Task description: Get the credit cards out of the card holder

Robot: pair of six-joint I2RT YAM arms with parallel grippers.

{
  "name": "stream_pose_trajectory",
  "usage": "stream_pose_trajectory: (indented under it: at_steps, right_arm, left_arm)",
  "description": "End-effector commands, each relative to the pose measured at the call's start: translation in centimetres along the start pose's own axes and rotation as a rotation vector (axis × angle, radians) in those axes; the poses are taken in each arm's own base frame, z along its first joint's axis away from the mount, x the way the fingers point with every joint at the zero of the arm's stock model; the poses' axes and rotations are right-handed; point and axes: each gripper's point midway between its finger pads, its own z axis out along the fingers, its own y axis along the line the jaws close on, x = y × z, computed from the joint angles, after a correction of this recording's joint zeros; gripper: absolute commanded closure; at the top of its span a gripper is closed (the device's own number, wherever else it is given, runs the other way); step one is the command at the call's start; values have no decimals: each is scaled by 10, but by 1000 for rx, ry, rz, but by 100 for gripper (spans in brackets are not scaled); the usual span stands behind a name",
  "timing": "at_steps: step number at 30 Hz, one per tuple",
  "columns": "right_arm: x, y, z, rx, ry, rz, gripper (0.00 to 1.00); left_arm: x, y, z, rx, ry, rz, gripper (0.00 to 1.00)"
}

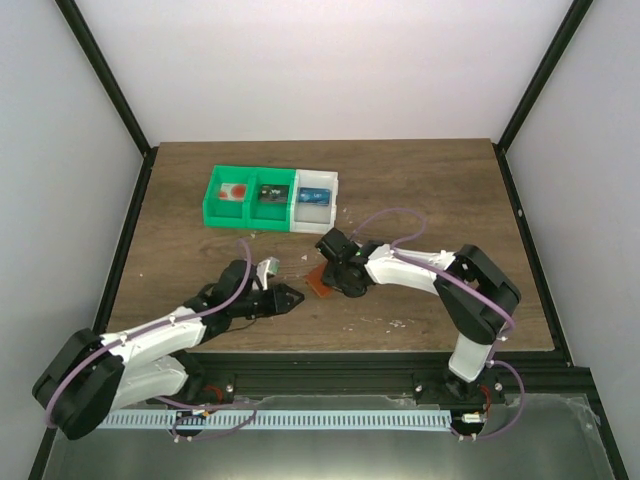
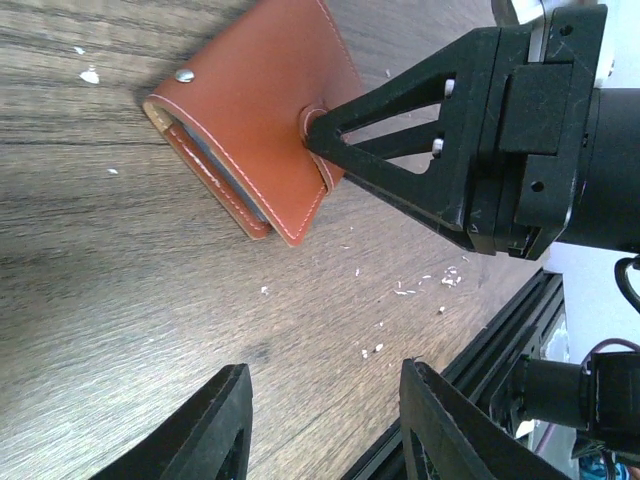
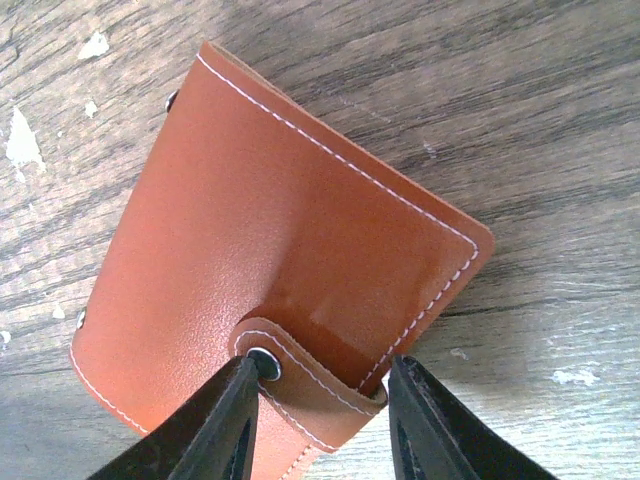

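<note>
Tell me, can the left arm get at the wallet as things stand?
Probably yes. The left end effector is open, with only bare table between it and the wallet. The right end effector is closing on the snap tab, leaving the near edge free.

A wood-grain table [image 1: 420,190] carries a two-compartment green bin [image 1: 245,219] at the far side, with a white bin [image 1: 314,223] touching its right end; white flecks [image 2: 430,282] lie scattered on the near surface
</note>
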Motion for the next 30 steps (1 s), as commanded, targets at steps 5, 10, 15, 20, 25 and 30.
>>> stream_pose_trajectory:
  at_steps: [5,10,15,20,25,30]
  right_arm:
    - [7,-47,5,187,-15,-12,63]
    - [22,-83,1,222,5,-72,64]
    - [18,-88,-30,151,-45,-136,67]
    - [1,-59,-61,72,-105,-88,70]
    - [4,-72,-56,197,-82,143,67]
    - [1,-63,-42,231,-80,208,67]
  left_arm:
    - [-2,10,-8,-29,-34,12,57]
    - [-1,9,-10,-29,-34,17,56]
    - [-1,5,-12,-6,-35,16,56]
    - [-3,-3,-12,24,-36,21,55]
    - [-1,-2,-13,24,-31,22,55]
    - [1,-1,-16,28,-36,18,55]
